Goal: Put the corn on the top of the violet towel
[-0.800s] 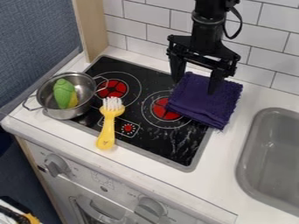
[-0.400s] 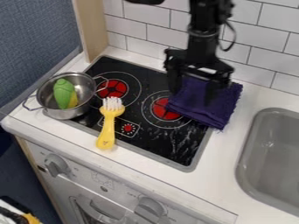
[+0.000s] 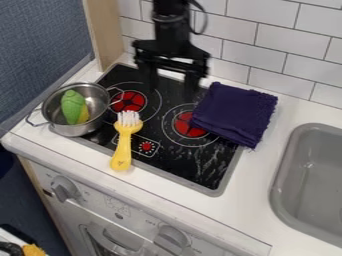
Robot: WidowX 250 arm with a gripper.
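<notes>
In steel pot (image 3: 61,129), green-yellow corn (image 3: 73,106), uprightInside pot (image 3: 61,129), corn (image 3: 73,106), above stove (image 3: 194,167), tool (image 3: 172,89)

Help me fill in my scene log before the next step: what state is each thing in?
Gripper: open, holding nothing, over the stove
Corn: in the pot, not on the towel
Pot: upright, uncovered
Violet towel: folded, partly over the stove's edge
Brush: lying across the stove's front edge

Toy kitchen counter with stovetop (image 3: 206,170), grey sink (image 3: 284,197) and white wall tiles (image 3: 257,65).
</notes>
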